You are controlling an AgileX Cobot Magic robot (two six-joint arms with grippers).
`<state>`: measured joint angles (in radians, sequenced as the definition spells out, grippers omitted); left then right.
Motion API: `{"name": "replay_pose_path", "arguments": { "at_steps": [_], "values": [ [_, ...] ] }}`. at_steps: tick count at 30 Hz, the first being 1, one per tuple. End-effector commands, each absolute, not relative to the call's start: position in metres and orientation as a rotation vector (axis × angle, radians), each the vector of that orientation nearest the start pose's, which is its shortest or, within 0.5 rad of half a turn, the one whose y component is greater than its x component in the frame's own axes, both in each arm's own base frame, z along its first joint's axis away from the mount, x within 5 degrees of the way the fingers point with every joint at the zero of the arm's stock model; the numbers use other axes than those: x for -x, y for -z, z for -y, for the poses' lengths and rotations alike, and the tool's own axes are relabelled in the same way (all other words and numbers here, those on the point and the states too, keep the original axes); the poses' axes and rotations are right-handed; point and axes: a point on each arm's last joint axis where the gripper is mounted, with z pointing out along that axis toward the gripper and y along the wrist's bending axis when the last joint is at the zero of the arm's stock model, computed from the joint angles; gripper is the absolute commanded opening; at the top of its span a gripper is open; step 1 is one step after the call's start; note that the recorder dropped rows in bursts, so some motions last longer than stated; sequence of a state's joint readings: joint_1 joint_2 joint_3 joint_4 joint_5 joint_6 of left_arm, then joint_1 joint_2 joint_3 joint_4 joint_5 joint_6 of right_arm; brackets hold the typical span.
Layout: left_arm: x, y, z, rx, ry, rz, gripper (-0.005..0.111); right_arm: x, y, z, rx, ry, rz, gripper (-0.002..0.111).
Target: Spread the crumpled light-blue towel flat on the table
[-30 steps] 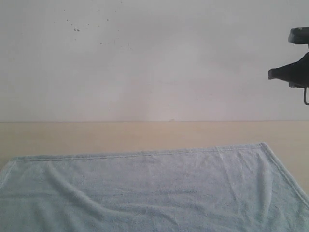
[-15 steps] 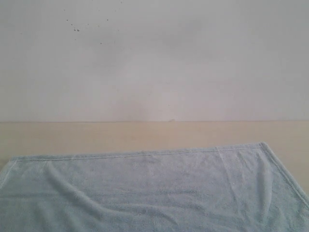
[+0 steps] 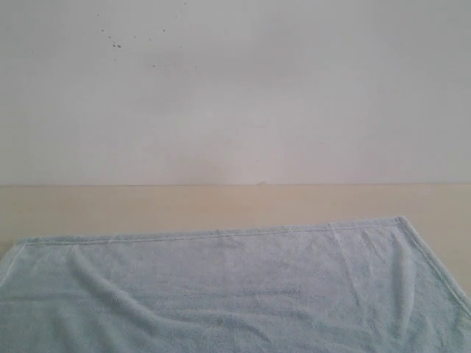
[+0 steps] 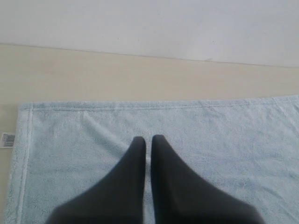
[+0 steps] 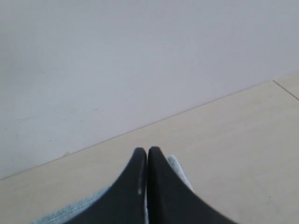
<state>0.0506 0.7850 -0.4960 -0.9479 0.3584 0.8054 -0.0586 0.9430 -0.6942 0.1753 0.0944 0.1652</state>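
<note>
The light-blue towel lies spread out on the cream table, with its far hem straight and a few soft ripples near the left. Neither gripper shows in the exterior view. In the left wrist view my left gripper hovers over the towel, its black fingers close together with only a thin slit between them and nothing held. The white label sticks out at one side hem. My right gripper is shut and empty above a towel corner.
A white-grey wall with a few dark specks rises behind the table. Bare tabletop runs beyond the towel's far hem and past its right corner. A table edge or seam shows in the right wrist view.
The dark part of the right arm at the upper right edge of the exterior view one second ago has left that view. The towel has not moved.
</note>
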Motion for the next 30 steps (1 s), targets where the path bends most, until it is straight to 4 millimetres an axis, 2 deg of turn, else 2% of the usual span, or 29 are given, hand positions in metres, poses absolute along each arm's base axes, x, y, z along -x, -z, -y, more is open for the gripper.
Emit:
{"name": "replay_pose_path", "arguments": {
  "at_steps": [1,10,24,30],
  "values": [
    [-0.157,-0.285,0.019,-0.025,0.342,-1.986,0.004,-0.203,-0.332,0.01,-0.351,-0.215,-1.798,0.0],
    [-0.156,-0.286,0.019,-0.023,0.338,-1.978,0.004,-0.203,-0.332,0.01,-0.351,-0.215,-1.798,0.0],
    [-0.111,-0.319,0.022,-0.078,0.311,-1.734,0.004,-0.203,-0.332,0.01,-0.351,-0.215,-1.798,0.0],
    [-0.095,-0.327,0.03,-0.16,0.365,-1.661,0.004,-0.184,-0.349,0.009,-0.333,-0.223,-1.711,0.0]
  ]
}}
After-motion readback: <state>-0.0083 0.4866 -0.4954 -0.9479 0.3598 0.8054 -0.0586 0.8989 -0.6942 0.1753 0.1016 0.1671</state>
